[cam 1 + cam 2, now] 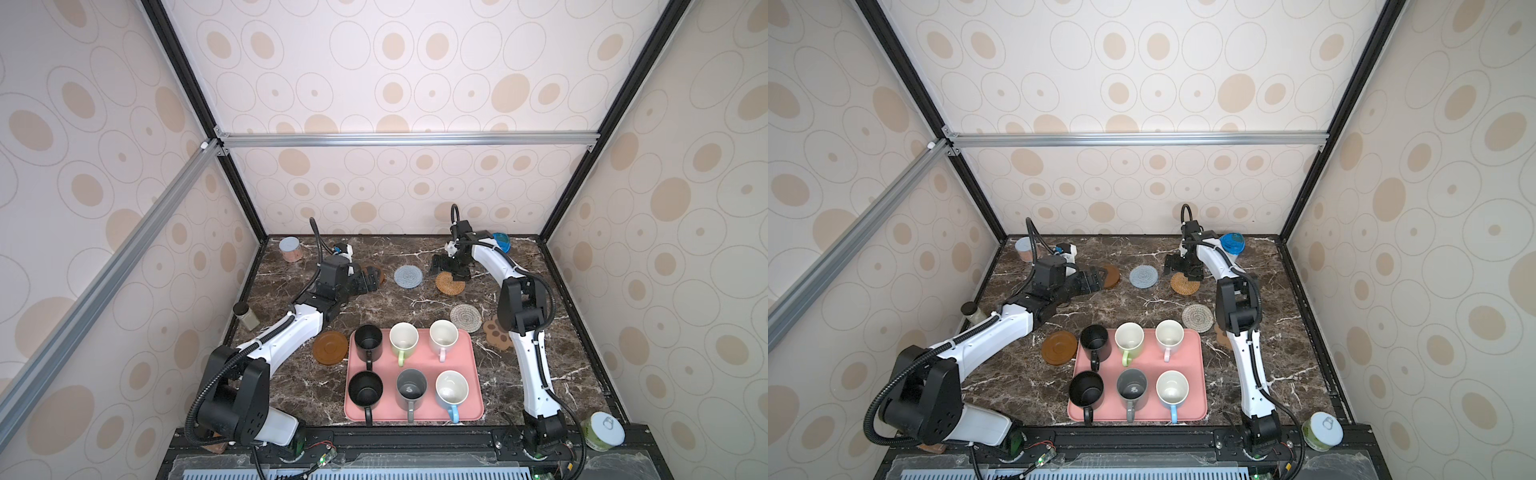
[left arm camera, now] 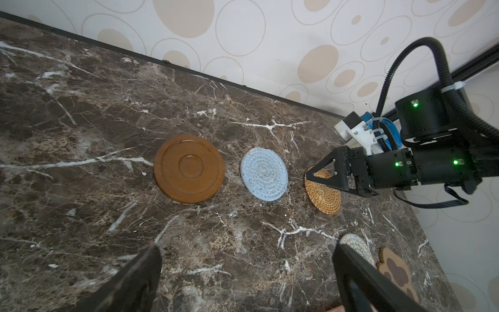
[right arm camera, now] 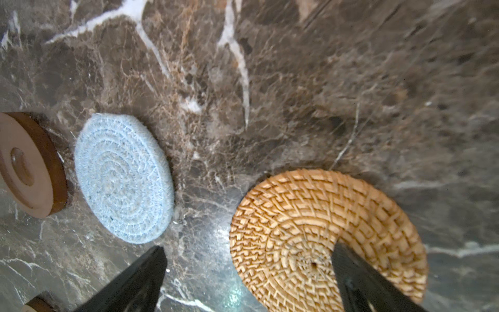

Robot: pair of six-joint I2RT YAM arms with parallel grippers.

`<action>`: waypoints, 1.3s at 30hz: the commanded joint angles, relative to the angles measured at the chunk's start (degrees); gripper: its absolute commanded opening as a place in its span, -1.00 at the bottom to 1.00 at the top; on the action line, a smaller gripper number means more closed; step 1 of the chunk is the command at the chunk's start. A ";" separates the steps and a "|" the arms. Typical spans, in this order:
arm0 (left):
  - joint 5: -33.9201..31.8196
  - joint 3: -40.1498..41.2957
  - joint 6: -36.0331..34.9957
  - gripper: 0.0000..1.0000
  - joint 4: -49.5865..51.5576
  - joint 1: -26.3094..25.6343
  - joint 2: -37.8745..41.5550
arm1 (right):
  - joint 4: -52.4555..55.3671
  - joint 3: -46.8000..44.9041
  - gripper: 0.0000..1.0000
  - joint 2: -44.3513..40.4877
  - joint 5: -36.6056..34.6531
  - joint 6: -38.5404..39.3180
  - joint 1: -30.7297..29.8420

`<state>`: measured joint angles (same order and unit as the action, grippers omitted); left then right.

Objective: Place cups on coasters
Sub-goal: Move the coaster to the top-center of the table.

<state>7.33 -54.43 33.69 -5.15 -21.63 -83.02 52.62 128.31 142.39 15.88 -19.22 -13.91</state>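
- At the near edge of the table (image 1: 291, 386), six cups (image 1: 403, 338) are seen upright on the pink tray (image 1: 471, 357) (two rows of three), well apart from both grippers.
- The left gripper (image 1: 368, 282) is spread wide and empty, with a brown disc coaster (image 2: 189, 168) just ahead.
- The right gripper (image 1: 451, 270) is likewise wide open with nothing gripped, one finger over the orange rattan coaster (image 3: 324, 229).
- The blue-grey coaster (image 1: 408, 276) is found between them.

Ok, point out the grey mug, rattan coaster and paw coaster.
grey mug (image 1: 411, 390): in a top view, its inside.
rattan coaster (image 3: 310, 229): right wrist view, woven top face.
paw coaster (image 2: 397, 272): left wrist view, dark pad print.
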 commanded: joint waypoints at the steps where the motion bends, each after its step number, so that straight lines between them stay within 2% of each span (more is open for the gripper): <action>1: 0.25 -0.33 1.16 1.00 -0.40 -0.67 0.91 | 0.14 1.15 0.99 2.30 1.92 -1.30 -0.31; 18: -0.04 0.46 1.20 1.00 0.15 -1.43 1.24 | -4.05 1.42 1.00 4.48 5.58 -5.79 -0.32; 30: -0.22 0.47 1.11 1.00 0.49 -1.58 1.31 | -4.47 2.89 0.99 5.44 2.96 -7.14 -0.32; 39: -0.38 0.73 1.16 1.00 0.56 -1.58 1.39 | -2.27 2.91 1.00 4.31 0.98 -5.41 -0.33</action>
<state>7.38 -53.89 33.76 -5.06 -22.90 -83.02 47.29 131.26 144.90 19.49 -25.45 -13.91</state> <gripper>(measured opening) 0.999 0.997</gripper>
